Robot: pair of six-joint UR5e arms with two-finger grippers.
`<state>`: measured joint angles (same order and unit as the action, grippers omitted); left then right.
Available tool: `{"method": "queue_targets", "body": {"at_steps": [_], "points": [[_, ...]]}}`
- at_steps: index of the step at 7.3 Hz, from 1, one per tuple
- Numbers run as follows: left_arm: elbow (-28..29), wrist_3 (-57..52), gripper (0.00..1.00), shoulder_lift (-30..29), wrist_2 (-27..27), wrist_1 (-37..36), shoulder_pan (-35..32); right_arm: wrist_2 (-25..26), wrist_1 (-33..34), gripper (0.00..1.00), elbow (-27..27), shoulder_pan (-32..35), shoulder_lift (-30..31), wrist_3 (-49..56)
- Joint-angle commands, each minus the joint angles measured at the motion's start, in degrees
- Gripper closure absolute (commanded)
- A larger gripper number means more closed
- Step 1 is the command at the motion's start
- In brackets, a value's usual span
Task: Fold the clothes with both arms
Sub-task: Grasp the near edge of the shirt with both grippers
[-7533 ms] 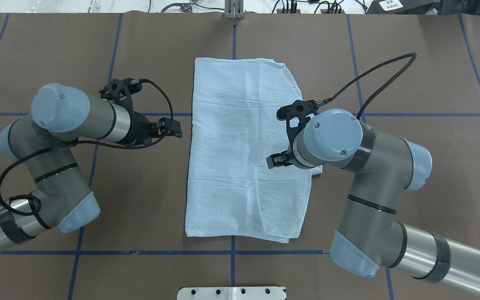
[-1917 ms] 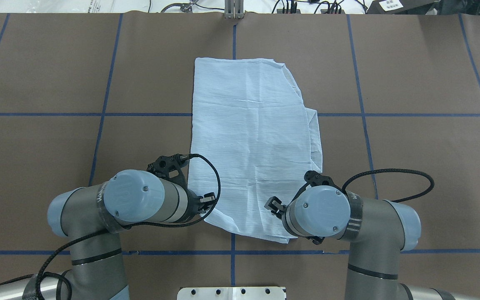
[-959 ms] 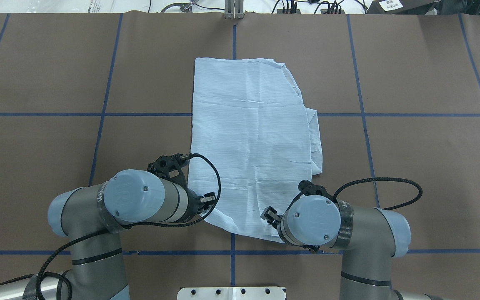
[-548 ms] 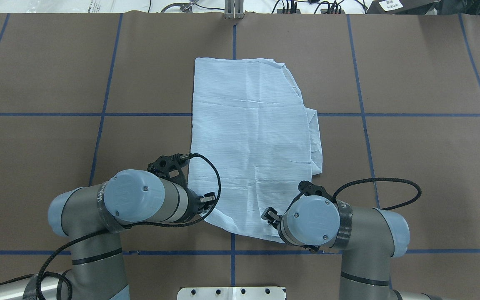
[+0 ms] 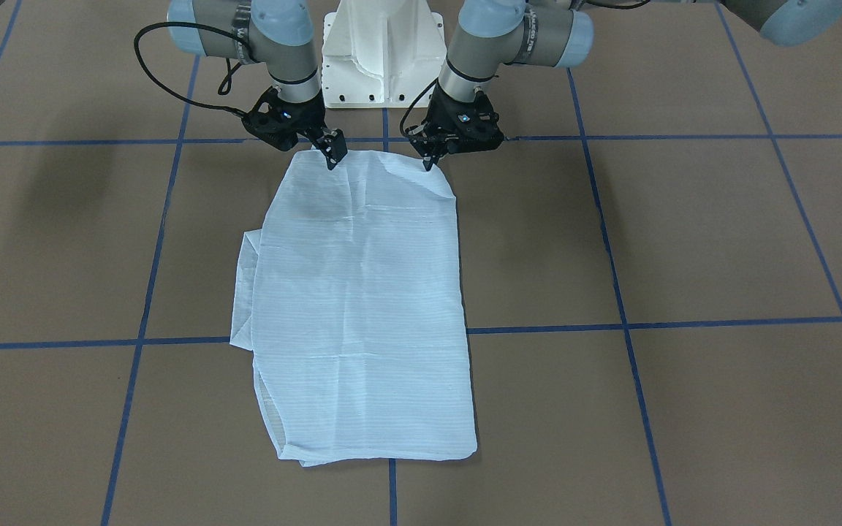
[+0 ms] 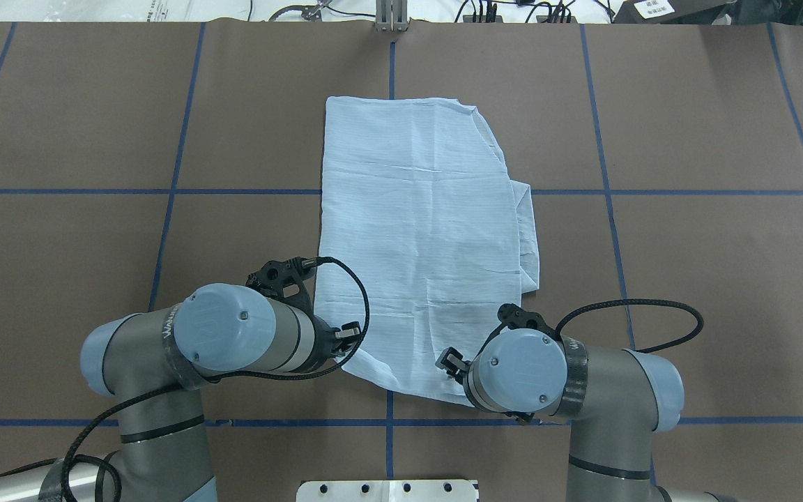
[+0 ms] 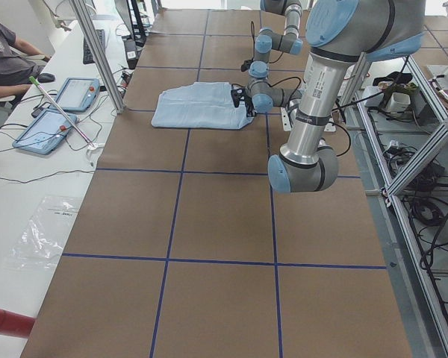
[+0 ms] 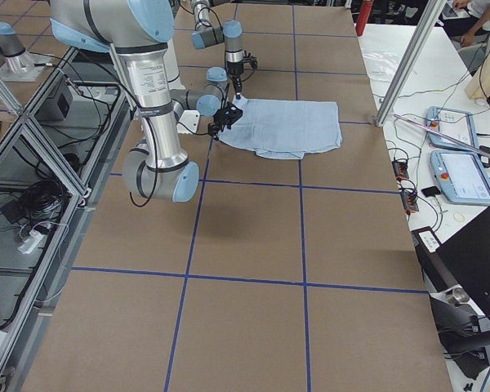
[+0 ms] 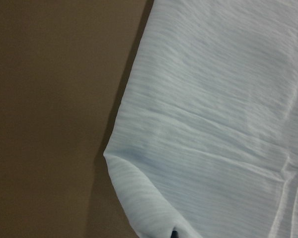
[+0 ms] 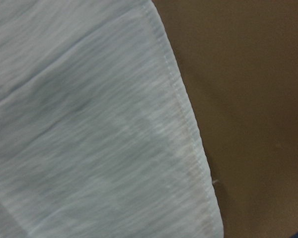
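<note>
At the robot-side hem, the left pincer (image 6: 348,335) pinched a lifted corner of the thin light-blue pinstriped shirt (image 6: 415,209); the right pincer (image 6: 449,360) hid its tips, grip impossible to tell.

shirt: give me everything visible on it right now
The shirt is thin, light blue, finely pinstriped, folded into a long creased rectangle lying on the brown table, with an underlayer sticking out on the robot's right side. The left gripper and right gripper meet its near corners; the left jaws are shut on its corner; whether the right jaws grip cannot be told.
</note>
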<state>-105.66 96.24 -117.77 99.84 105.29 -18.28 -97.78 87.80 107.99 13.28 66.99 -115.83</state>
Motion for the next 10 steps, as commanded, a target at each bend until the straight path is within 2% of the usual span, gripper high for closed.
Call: {"method": "queue_targets", "body": {"at_steps": [1,3,10], "points": [[0.02,0.00,1.00,0.00,0.00,0.00,0.00,0.22,-2.70,0.00,-1.11,-0.01,-0.02,-0.09],[0.10,-0.09,1.00,0.09,0.00,0.00,0.00,0.31,-6.41,0.00,-2.96,-0.01,-0.02,-0.36],[1.25,-0.09,1.00,0.09,0.09,0.26,0.00,0.13,-3.70,0.00,-2.09,-0.01,0.07,-1.77]]}}
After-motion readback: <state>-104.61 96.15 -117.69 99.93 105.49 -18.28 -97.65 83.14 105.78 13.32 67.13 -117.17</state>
